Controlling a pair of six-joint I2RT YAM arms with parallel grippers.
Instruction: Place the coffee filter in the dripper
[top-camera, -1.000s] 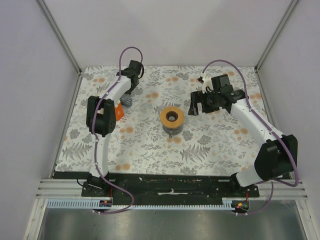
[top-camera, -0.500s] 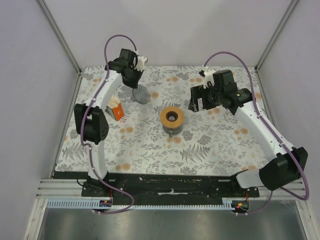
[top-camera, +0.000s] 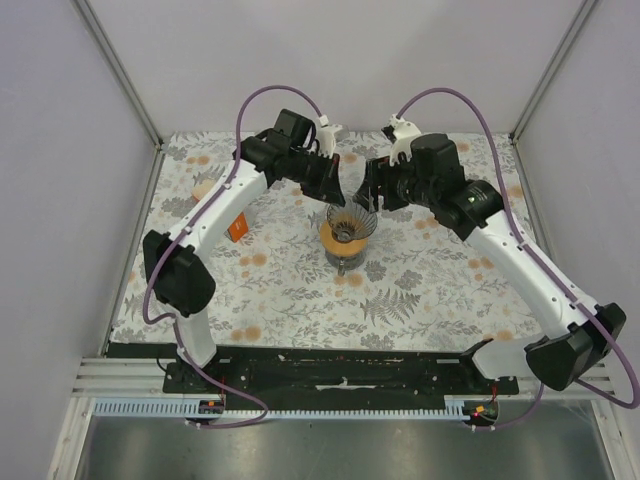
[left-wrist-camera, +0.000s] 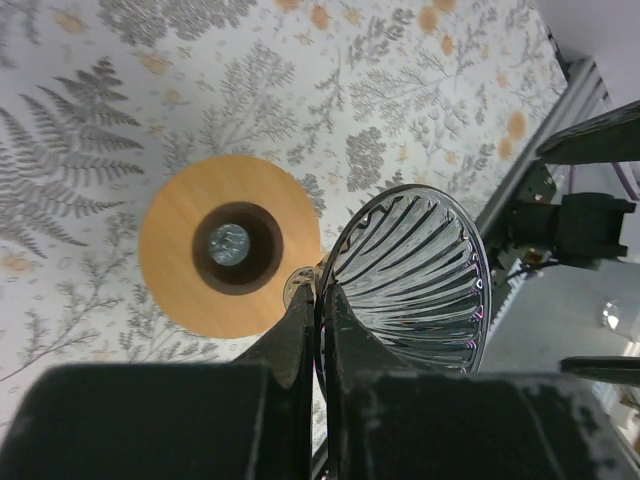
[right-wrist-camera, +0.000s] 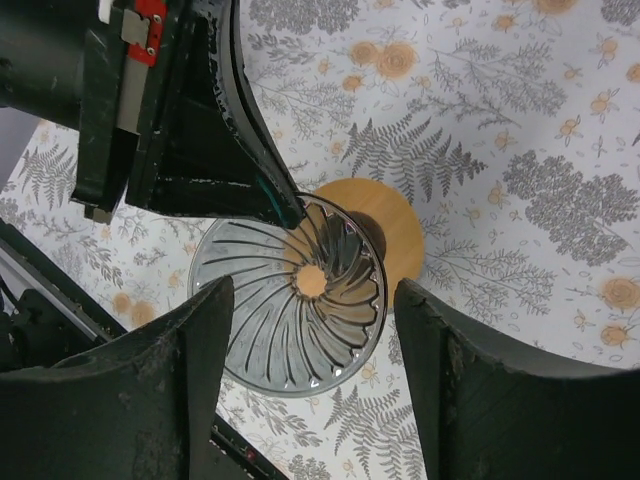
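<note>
Looking at this from the side of the table, the left gripper (left-wrist-camera: 320, 300) has its jaws pinched tight together on the rim of the dripper (left-wrist-camera: 415, 270), holding that dark ribbed cone in the air just above the amber ring (left-wrist-camera: 170, 250). The cone isn't lined up with the ring though. Its tip hangs over the ring's edge, off to one side of the centre hole, and the whole thing looks a bit tilted. The right gripper (right-wrist-camera: 312, 300) is moving in on the opposite side with its fingers spread wide and nothing in them. Its wrist camera stares almost straight down the cone's mouth, so the dripper's axis runs pretty much toward that gripper, with the cone between and beyond the two open fingers. Of the two arms, the left is the one actually touching it; the right is close but clear of the rim. Inside the dripper it's just bare ribs, no paper. I honestly can't spot a loose coffee filter anywhere. The only paper-ish thing around is the orange packet (top-camera: 237, 228) lying well off by the left arm. My guess is the dripper needs seating on the ring before a filter gets fetched.
</note>
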